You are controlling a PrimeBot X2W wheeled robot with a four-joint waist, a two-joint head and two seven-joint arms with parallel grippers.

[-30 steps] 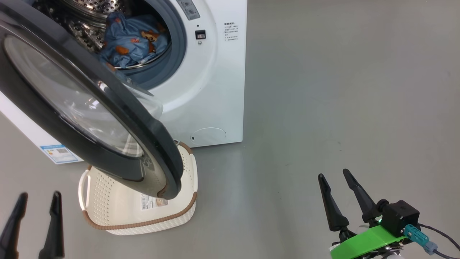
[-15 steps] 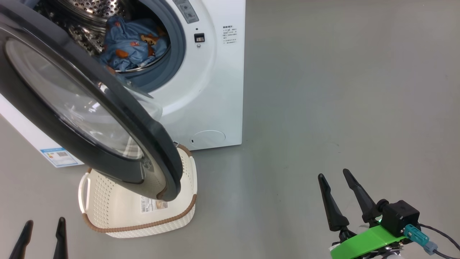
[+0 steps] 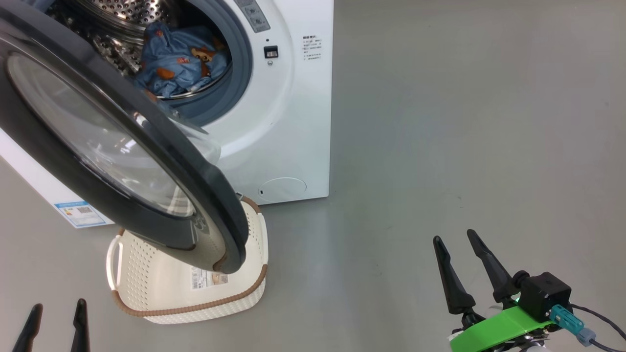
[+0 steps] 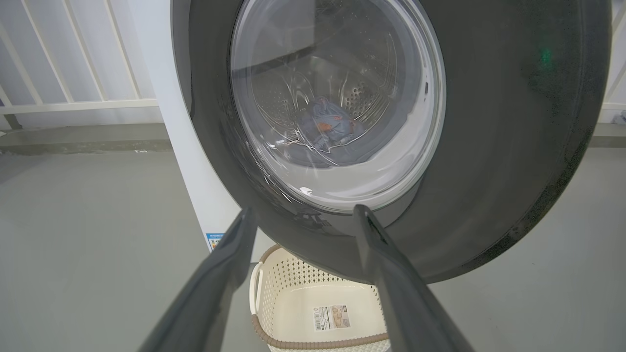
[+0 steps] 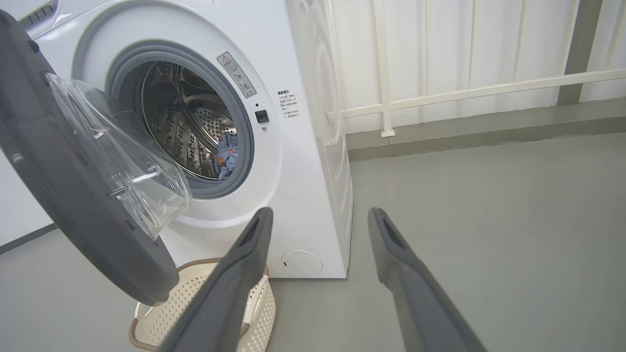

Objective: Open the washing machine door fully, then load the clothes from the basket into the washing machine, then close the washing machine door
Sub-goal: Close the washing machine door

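The washing machine (image 3: 288,98) stands at the upper left with its door (image 3: 98,142) swung half out over the basket (image 3: 156,288). Light blue printed clothes (image 3: 181,58) lie inside the steel drum, also seen as clothes (image 5: 227,154) past the gasket and as clothes (image 4: 325,127) through the door (image 4: 489,146) glass. The basket (image 4: 313,308) holds only its paper label. My left gripper (image 3: 56,305) is open at the bottom left, short of the door. My right gripper (image 3: 455,234) is open and empty at the lower right, over bare floor.
Grey floor (image 3: 464,122) spreads to the right of the machine. A white railing and wall panels (image 5: 464,73) run behind the machine, with a low step (image 5: 489,127) along the wall. A blue energy sticker (image 3: 80,212) sits on the machine's front.
My left gripper has dropped toward the bottom edge of the head view. The head view itself shifted slightly. The right gripper, door and basket hold still.
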